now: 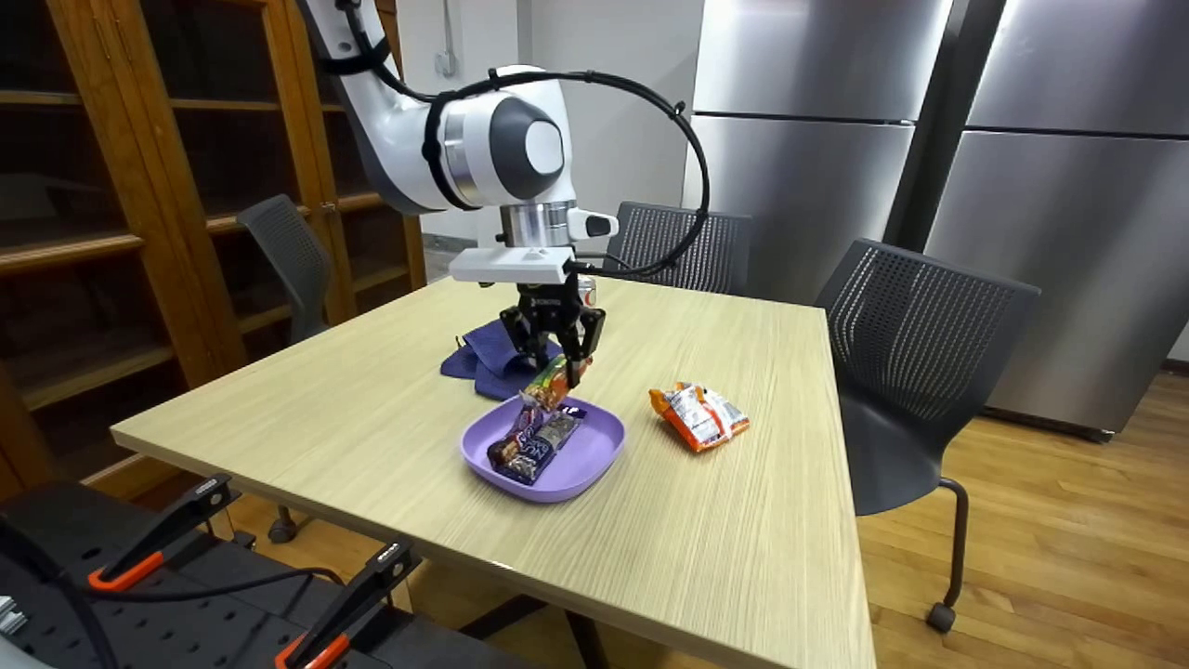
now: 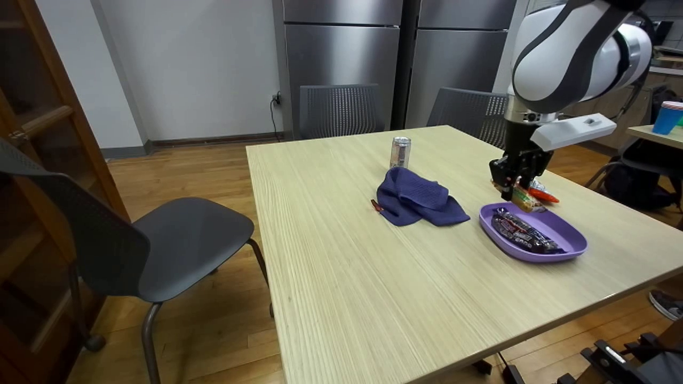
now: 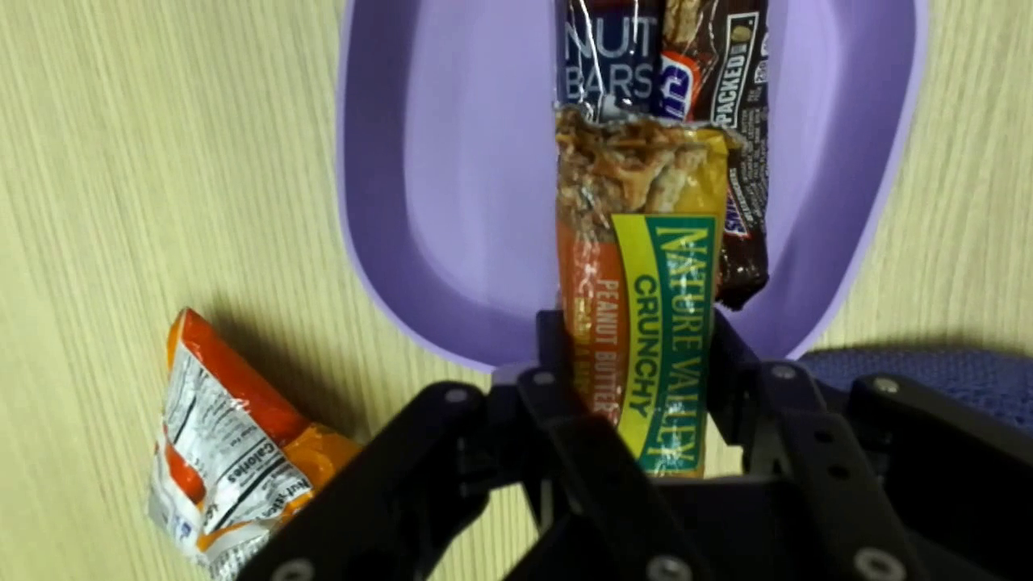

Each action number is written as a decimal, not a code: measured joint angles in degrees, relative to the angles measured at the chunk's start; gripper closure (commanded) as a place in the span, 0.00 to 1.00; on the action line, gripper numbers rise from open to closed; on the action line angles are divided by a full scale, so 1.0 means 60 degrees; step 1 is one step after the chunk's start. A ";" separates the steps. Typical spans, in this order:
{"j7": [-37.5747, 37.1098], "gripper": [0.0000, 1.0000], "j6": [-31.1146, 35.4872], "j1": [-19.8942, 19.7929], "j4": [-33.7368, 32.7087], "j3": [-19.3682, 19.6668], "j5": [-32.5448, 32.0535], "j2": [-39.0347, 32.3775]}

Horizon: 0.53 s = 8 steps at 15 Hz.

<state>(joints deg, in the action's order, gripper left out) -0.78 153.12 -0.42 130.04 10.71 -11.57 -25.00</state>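
My gripper is shut on a granola bar in a green, yellow and orange wrapper, fingers on its two long sides. In both exterior views the gripper holds the bar tilted at the rim of a purple plate. The bar's lower end is over the plate; I cannot tell whether it touches anything. On the plate lie a dark blue nut bar and a brown Snickers bar, side by side, partly hidden by the granola bar in the wrist view.
An orange and white snack bag lies on the table beside the plate. A crumpled blue cloth lies on the other side, with a silver can behind it. Chairs stand around the table.
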 measured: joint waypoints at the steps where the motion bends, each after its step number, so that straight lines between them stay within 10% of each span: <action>1: -0.0033 0.83 -0.0061 -0.0014 0.0017 0.0051 0.0000 -0.0001; 8: -0.0256 0.83 -0.0232 -0.0099 0.0229 0.0376 -0.0002 -0.0059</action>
<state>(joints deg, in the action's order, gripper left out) -2.31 151.72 -1.01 131.41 12.97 -11.58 -25.35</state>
